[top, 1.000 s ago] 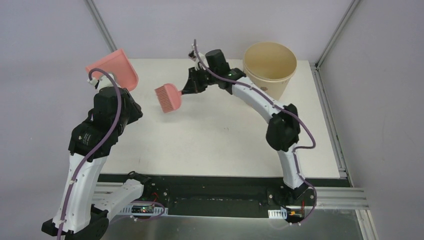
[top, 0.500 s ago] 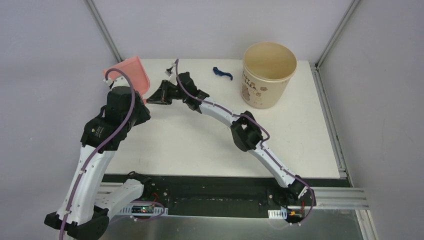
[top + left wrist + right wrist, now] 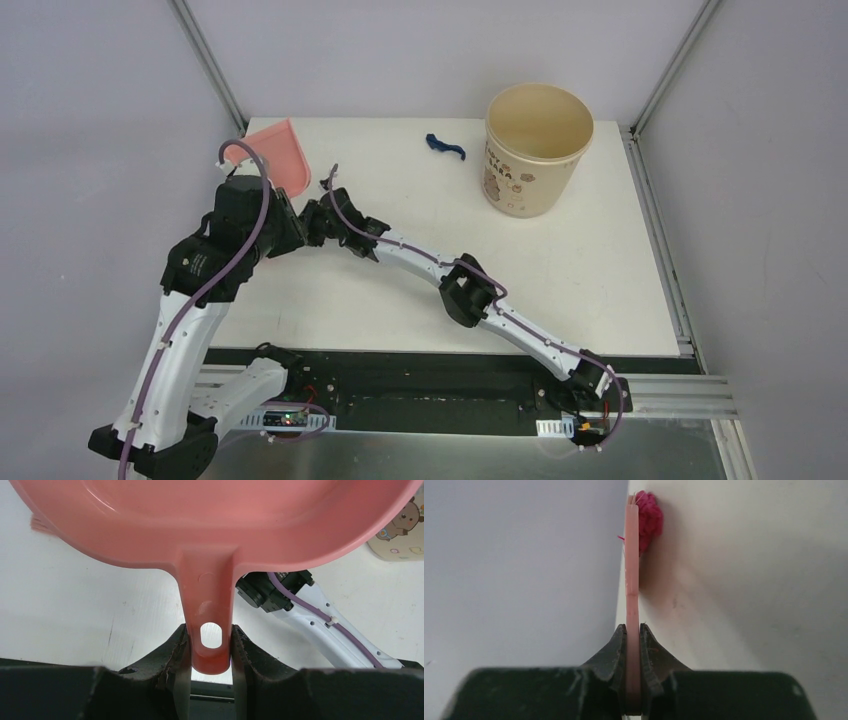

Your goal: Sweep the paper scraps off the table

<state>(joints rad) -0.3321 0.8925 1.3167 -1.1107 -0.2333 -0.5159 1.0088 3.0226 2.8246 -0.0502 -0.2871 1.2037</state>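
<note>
Two paper scraps show on the worktop [image 3: 560,270]: the magenta scrap [image 3: 650,520] far from the one bucket [image 3: 535,140], the blue scrap [image 3: 444,146] just beside it. Sweeping seems in hand; next, the magenta scrap needs nudging into the one dustpan [image 3: 225,510]. The right gripper [image 3: 633,631] jaws pinch the one brush [image 3: 632,570]; the left gripper [image 3: 209,636] jaws pinch the dustpan's handle.

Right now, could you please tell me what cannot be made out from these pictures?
- Top view: the right gripper and its brush are largely hidden by the left arm.
- Left wrist view: the dustpan is cut off by the top edge and hides the table beyond.
- Right wrist view: the brush is edge-on, bristles unclear, partly covering a magenta scrap.
- Top view: only a blue scrap shows; others unseen.
</note>
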